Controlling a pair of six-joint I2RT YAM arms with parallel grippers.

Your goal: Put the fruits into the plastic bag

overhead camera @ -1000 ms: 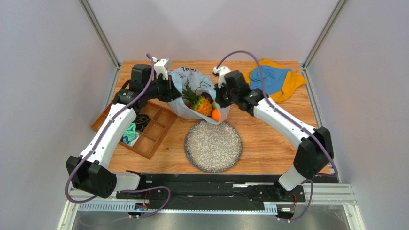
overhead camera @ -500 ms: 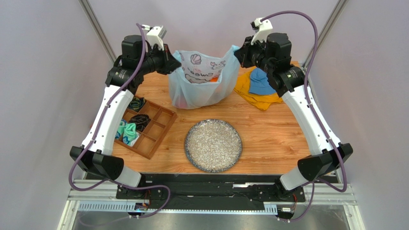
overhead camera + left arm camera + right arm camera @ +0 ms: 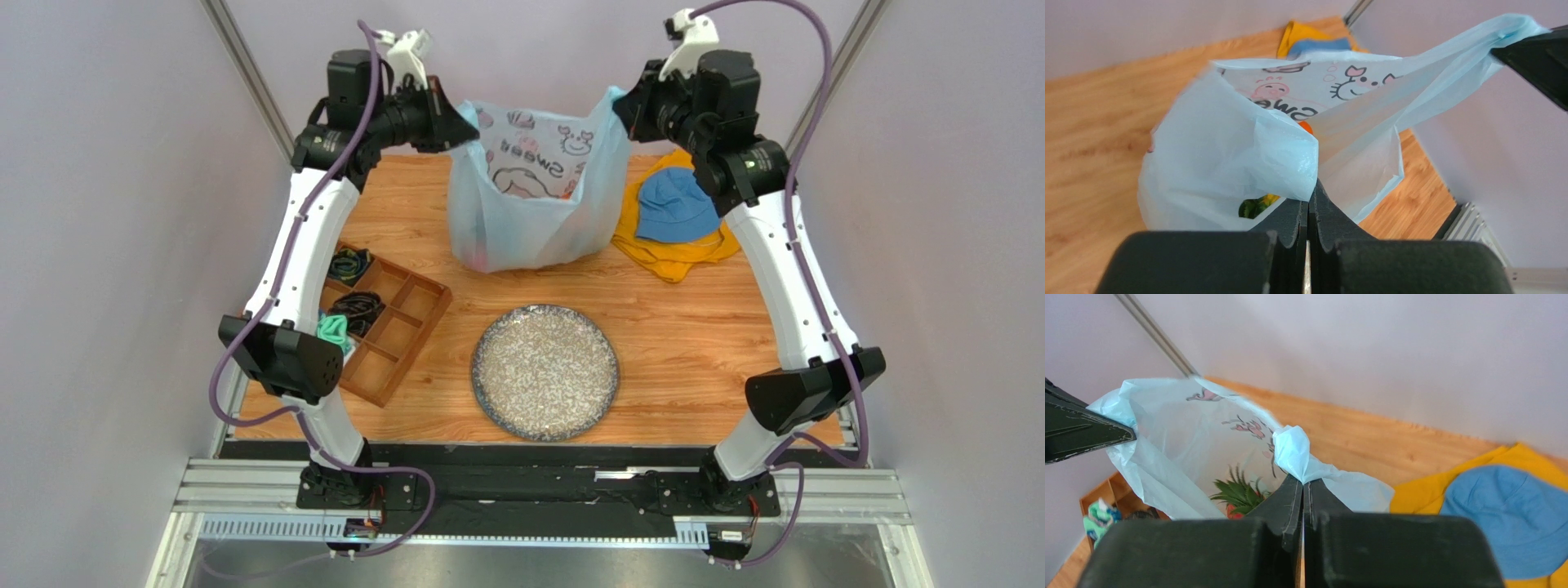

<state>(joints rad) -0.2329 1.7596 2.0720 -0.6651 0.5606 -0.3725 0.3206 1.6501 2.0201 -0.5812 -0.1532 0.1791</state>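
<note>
Hanging between the two arms, the plastic bag [image 3: 534, 184] is being held up tall by its handle loops. A second ago it was being gripped low on the table, its mouth slumped open. Whether its bottom is touching the table cannot be told. One loop is being pinched in the tightly closed left gripper [image 3: 460, 123] and the other in the right gripper [image 3: 617, 104], so the mouth is being stretched taut. No fruit is being seen on the plate [image 3: 546, 371]. A pineapple [image 3: 1238, 493] crown and an orange [image 3: 1306, 127] are being glimpsed inside the bag, so the loading is being judged complete. "Sweet" is being read on the bag among cartoon drawings; no brand is being made out.
</note>
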